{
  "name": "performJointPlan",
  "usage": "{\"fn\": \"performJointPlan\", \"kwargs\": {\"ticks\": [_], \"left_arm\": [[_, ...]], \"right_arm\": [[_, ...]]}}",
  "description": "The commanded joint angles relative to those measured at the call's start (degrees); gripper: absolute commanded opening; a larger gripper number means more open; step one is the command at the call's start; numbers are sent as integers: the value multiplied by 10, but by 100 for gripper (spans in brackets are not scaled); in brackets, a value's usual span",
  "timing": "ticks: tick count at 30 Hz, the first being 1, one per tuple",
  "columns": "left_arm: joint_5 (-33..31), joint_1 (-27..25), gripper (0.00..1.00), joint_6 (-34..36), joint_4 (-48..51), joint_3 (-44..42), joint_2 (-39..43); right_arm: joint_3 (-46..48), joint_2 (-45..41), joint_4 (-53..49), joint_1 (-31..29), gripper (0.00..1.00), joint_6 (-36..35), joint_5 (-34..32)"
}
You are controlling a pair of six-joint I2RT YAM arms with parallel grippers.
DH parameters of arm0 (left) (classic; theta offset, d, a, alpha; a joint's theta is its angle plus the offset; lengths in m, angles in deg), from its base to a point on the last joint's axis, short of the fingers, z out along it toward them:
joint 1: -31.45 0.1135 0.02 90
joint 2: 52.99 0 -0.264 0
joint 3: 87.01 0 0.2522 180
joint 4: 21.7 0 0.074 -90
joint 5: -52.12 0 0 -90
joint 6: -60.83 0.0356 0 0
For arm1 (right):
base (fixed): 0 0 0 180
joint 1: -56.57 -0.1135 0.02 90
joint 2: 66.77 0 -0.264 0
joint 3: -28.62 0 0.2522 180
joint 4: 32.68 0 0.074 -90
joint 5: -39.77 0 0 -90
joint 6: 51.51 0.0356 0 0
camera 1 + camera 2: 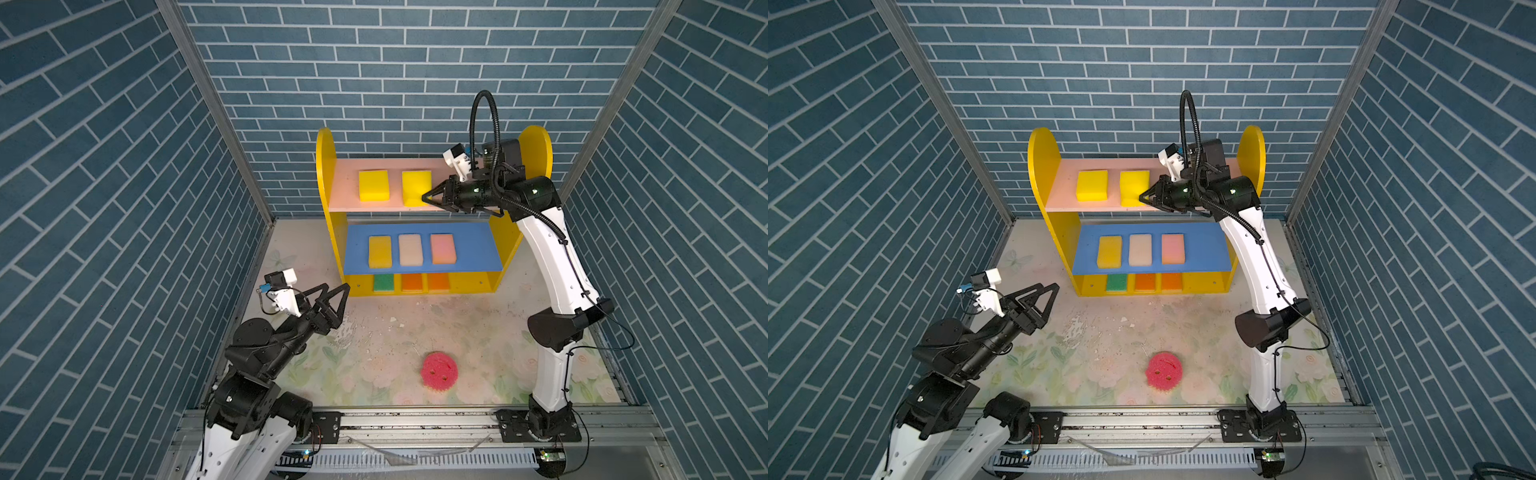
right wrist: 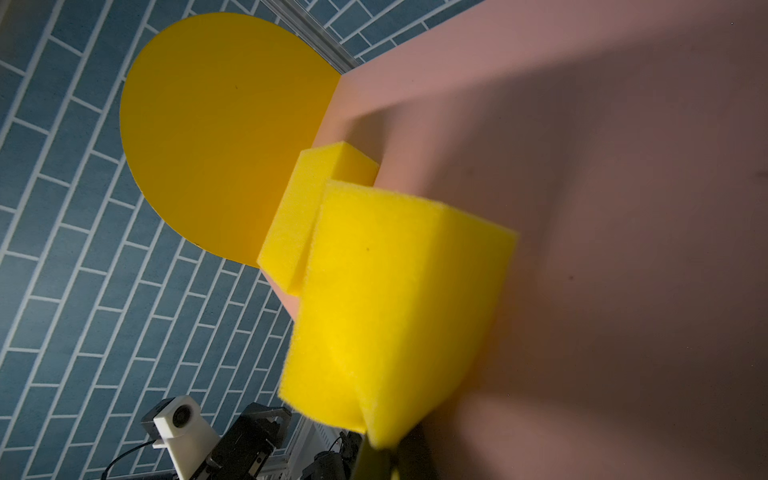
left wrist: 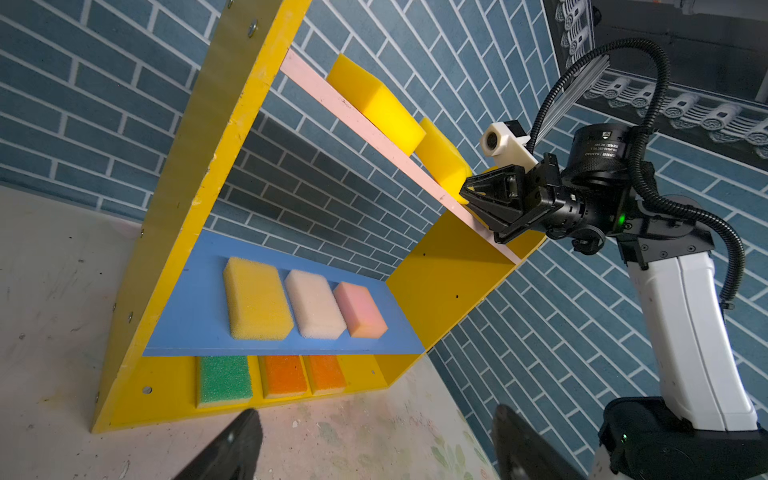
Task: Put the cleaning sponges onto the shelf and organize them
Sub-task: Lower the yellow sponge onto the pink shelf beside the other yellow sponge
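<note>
Nine foam cleaning sponges are in sight. Eight of them sit on the small three-level shelf (image 1: 326, 166) with yellow round-topped side panels.

Its pink upper board (image 1: 345, 189) carries two. A bright yellow rectangular foam block (image 1: 374, 185) lies one place beyond the right claw's tips, and a second bright yellow foam block (image 1: 415, 187) sits right at those tips.

The blue middle board (image 1: 357, 253) is below the right claw and ahead of the left claw. It holds three in a flat row, each apart from the next:
- a coarse yellow rectangular sponge (image 1: 380, 252)
- a cream rectangular sponge (image 1: 410, 249)
- a pink rectangular sponge (image 1: 443, 248)

The yellow base (image 1: 469, 282) holds three more:
- a green-topped rectangular sponge (image 1: 383, 283)
- an orange-topped rectangular sponge (image 1: 412, 283)
- a second orange-topped sponge (image 1: 439, 281)

The ninth, a round pink scalloped sponge (image 1: 439, 371) with face holes, lies alone on the floral tabletop (image 1: 374, 332), well apart from both claws.

The left arm is folded low, its elbow bent and its forearm reaching toward the shelf's lower front corner. The left claw (image 1: 336, 286) is spread wide and empty, hanging above the table just short of the base.

The right arm rises steeply and bends at the elbow, with the wrist turned sideways. The right claw (image 1: 424, 198) therefore points along the pink board's front edge toward the left arm's side. Its fingers are pressed together, and the tips meet the near corner of the second yellow block. Whether any foam is nipped between them cannot be told.
</note>
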Motion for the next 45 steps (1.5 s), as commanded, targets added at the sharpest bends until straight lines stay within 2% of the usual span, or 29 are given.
{"fn": "performJointPlan", "kwargs": {"ticks": [1, 4, 9, 17, 24, 31, 37, 45], "left_arm": [[8, 0, 88, -1, -19, -6, -3], [8, -1, 88, -4, -20, -6, -6], [9, -1, 87, -7, -28, -6, -7], [9, -1, 88, -7, -24, -18, -7], [8, -1, 87, -7, -23, -20, -8], [10, -1, 88, -7, -24, -18, -9], [9, -1, 88, -3, -19, -14, -10], [9, -1, 88, -2, -18, -13, -10]], "right_arm": [[-18, 4, -10, 11, 0, -1, -26], [-16, 2, -6, 11, 3, 1, -30], [-14, 5, 5, 11, 20, 7, -24], [-14, 12, 9, 11, 28, 13, -24], [-13, 4, 14, 14, 43, 19, -58], [-14, 6, 25, 19, 53, 31, -69], [-13, 5, 29, 24, 57, 38, -79], [21, -17, 38, 20, 56, 42, -82]]}}
